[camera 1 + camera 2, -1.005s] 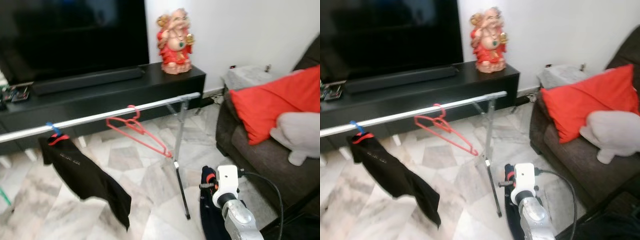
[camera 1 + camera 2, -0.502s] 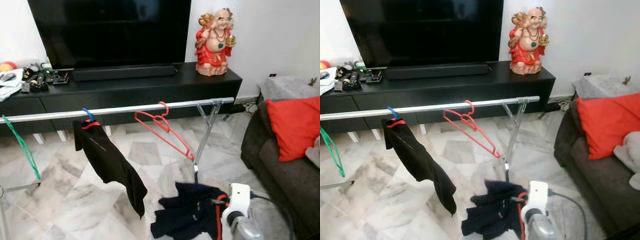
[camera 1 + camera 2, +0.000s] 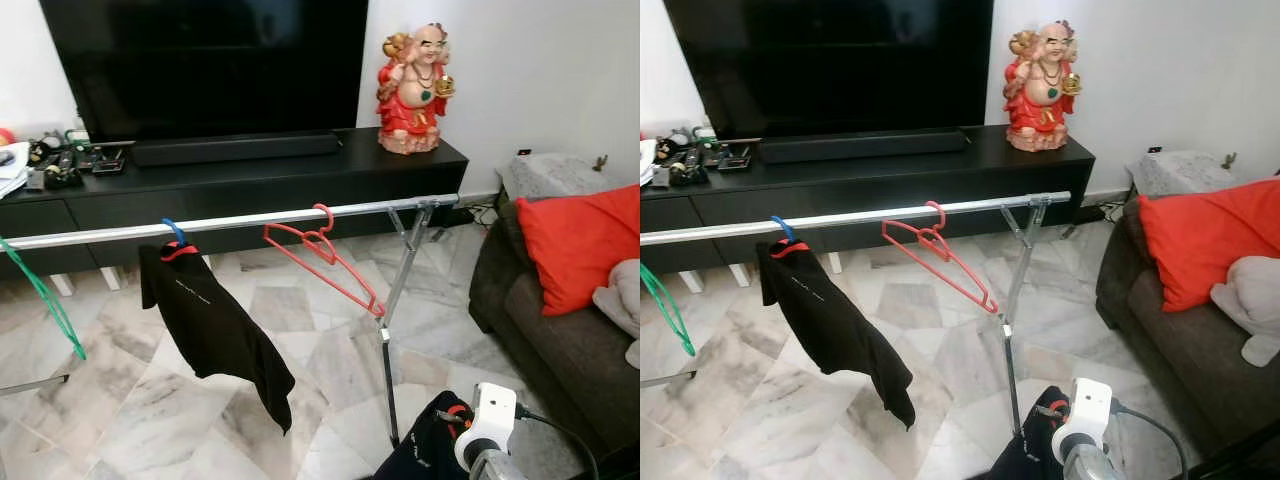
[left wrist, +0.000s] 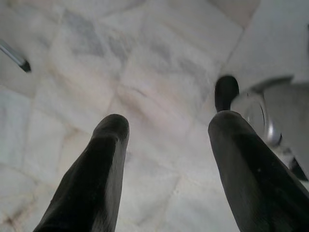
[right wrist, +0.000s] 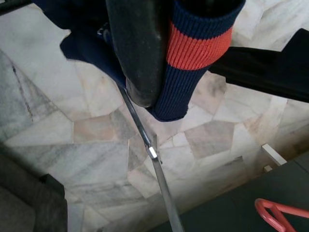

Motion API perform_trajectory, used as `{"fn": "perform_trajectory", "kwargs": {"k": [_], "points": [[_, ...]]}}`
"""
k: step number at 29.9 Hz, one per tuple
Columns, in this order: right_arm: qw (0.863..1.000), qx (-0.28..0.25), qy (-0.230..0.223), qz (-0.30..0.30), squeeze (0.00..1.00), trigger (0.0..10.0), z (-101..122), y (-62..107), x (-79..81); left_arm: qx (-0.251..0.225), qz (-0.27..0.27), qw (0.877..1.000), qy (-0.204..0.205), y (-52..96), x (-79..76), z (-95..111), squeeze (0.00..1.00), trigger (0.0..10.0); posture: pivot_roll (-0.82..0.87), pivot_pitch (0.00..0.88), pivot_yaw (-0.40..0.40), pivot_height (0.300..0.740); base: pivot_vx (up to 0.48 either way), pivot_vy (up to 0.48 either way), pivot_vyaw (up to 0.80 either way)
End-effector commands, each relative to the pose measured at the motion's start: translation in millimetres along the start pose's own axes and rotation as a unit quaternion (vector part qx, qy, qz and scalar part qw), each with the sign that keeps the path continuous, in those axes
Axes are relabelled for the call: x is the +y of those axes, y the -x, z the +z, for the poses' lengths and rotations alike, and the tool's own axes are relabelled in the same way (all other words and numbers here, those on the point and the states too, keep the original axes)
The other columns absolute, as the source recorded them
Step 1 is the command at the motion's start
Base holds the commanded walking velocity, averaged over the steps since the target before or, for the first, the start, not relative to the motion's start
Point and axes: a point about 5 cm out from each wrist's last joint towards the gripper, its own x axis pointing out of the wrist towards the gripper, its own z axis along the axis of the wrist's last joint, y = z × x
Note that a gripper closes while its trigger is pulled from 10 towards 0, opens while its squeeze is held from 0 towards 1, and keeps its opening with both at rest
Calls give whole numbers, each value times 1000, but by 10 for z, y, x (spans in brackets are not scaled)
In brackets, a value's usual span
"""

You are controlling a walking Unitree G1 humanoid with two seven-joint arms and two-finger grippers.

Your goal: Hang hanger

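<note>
A silver clothes rail (image 3: 250, 218) runs across in front of me. On it hang an empty red hanger (image 3: 330, 262), a black garment (image 3: 212, 330) on a blue hanger, and a green hanger (image 3: 45, 300) at the far left. My right arm (image 3: 487, 430) sits low at the right, beside the rack's upright leg (image 3: 390, 360). My right gripper (image 5: 155, 96) is shut on a navy garment with a red-orange band (image 5: 198, 43); one black finger (image 5: 137, 48) shows, the other is hidden by cloth. My left gripper (image 4: 169, 123) hangs open above the marble floor.
A black TV console (image 3: 250, 180) with a large TV and a red statue (image 3: 410, 90) stands behind the rail. A dark sofa (image 3: 560, 330) with a red cushion (image 3: 580, 240) is at the right. Small clutter lies on the console's left end (image 3: 60, 165).
The camera has swung left and then steadied, bringing more of the rail into view. The navy garment, spread beside my right wrist half a second ago, now bunches close beneath it.
</note>
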Motion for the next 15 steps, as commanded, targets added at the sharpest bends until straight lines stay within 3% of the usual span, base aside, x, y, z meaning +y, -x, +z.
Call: {"fn": "perform_trajectory", "kwargs": {"k": [1,5,15], "points": [[1000,-21,8,-1,0,10000,65,-16,28,9,-1,1000,3,15,27,-61,0,10000,74,0,18,740,0,0,0],[1000,-14,13,-2,0,10000,-12,15,26,14,4,1000,3,30,91,-95,0,10000,76,0,23,740,0,0,800],[1000,-11,6,-3,0,10000,-54,31,23,11,-1,1000,-7,16,51,-56,0,10000,77,0,34,740,0,0,800]]}}
